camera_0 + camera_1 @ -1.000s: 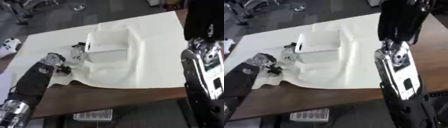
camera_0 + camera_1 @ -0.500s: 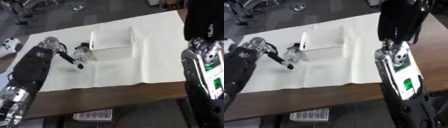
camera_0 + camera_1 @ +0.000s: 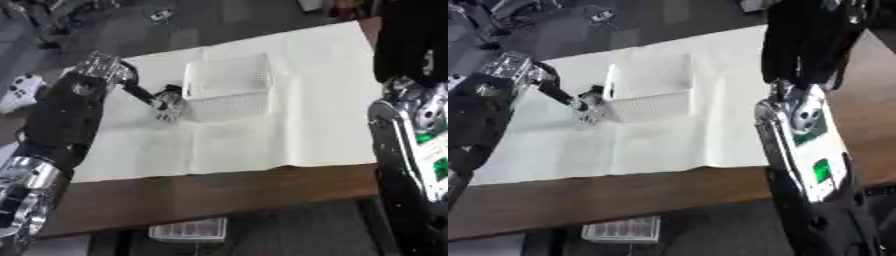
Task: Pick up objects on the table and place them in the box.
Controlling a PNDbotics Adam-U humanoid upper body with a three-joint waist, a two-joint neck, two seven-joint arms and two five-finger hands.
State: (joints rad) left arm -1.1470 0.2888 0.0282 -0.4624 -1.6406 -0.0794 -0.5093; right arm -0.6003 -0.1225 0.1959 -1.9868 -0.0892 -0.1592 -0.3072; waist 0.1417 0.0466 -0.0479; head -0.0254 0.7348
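A white mesh box (image 3: 229,86) stands on a white cloth (image 3: 262,135) that covers most of the brown table (image 3: 219,192). My left arm reaches in from the left, and my left hand (image 3: 166,104) is raised over the cloth, left of the box and short of its wall. The hand is blurred, so I cannot make out whether it holds anything. A silver and black object lies on the cloth by the box's left wall. My right arm (image 3: 798,135) fills the right foreground as a silver and black forearm; its hand does not show.
A white object with dark spots (image 3: 21,91) lies beyond the cloth's left edge. A white slatted crate (image 3: 188,230) sits on the floor below the table's front edge. Dark floor with clutter lies behind the table.
My left hand has moved from the cloth's front left edge up off the cloth, still left of the box. The cloth, bunched there before, now lies flat. The right arm is still.
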